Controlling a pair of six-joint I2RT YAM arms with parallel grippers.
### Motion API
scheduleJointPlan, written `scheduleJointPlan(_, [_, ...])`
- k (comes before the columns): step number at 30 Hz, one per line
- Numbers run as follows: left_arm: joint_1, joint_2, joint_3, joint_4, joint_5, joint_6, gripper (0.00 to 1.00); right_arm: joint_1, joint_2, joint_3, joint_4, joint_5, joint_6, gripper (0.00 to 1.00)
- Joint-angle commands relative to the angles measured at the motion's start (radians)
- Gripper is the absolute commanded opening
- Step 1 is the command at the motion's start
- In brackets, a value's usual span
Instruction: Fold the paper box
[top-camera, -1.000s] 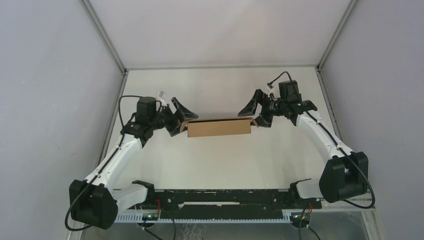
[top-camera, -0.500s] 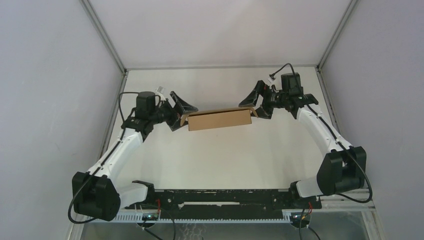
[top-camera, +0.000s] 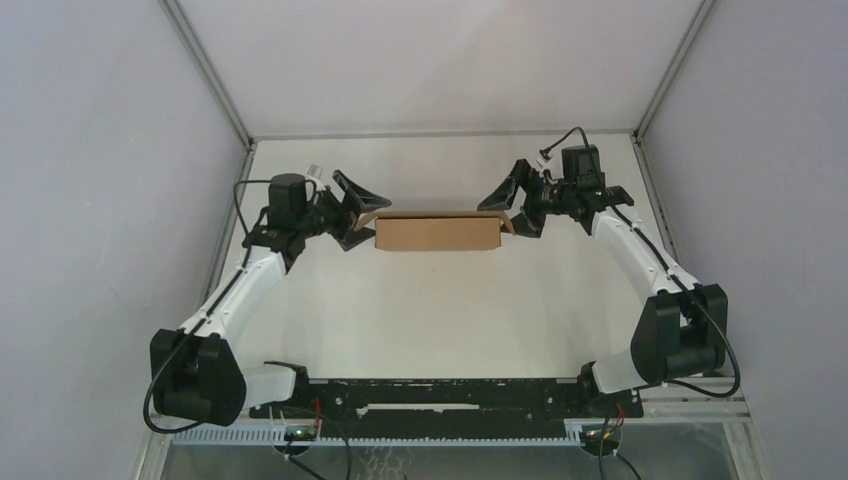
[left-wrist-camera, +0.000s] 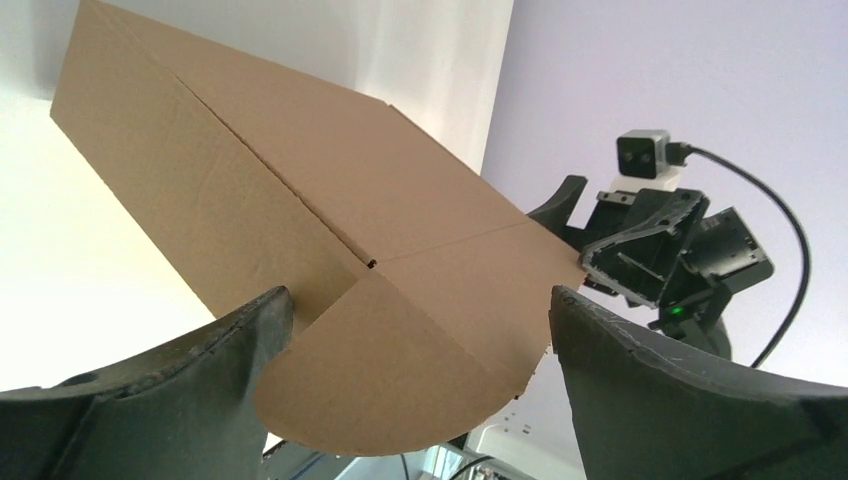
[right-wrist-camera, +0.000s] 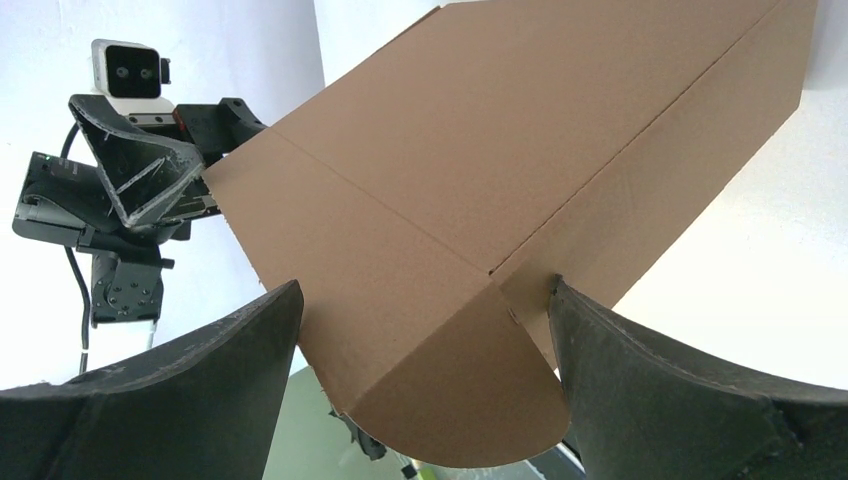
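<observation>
Left claw (top-camera: 357, 215) stands wide open astride the left end of the paper box (top-camera: 436, 232), a rounded flap (left-wrist-camera: 390, 395) between its fingers (left-wrist-camera: 150, 400). Right claw (top-camera: 513, 211), equally wide, straddles the box's right end. Box sits level between them over the table (top-camera: 440, 310); whether either claw presses it, I cannot tell.

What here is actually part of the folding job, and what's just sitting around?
Part of the job: the paper box; left arm and right arm, jaws wide open astride its end flaps.
Just there: white table; black rail by the arm bases; grey walls.
</observation>
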Motion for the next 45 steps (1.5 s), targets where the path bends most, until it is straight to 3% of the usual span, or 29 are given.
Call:
scheduleJointPlan(1, [-0.035,0.013,0.104,0.128,0.223,-0.14,1.0,0.045,0.01,0.048,0.121,-0.218,0.123,1.0])
scheduleJointPlan(12, [-0.031,0.074,0.127,0.177,0.238,-0.186,1.0,0.031,0.077,0.049,0.183,-0.247,0.17,1.0])
scheduleJointPlan(25, [-0.01,0.157,0.096,0.292,0.261,-0.233,1.0,0.0,0.202,0.164,0.169,-0.271,0.163,1.0])
scheduleJointPlan(45, [-0.009,0.055,-0.001,0.322,0.251,-0.271,1.0,0.004,0.139,0.19,0.101,-0.262,0.168,1.0])
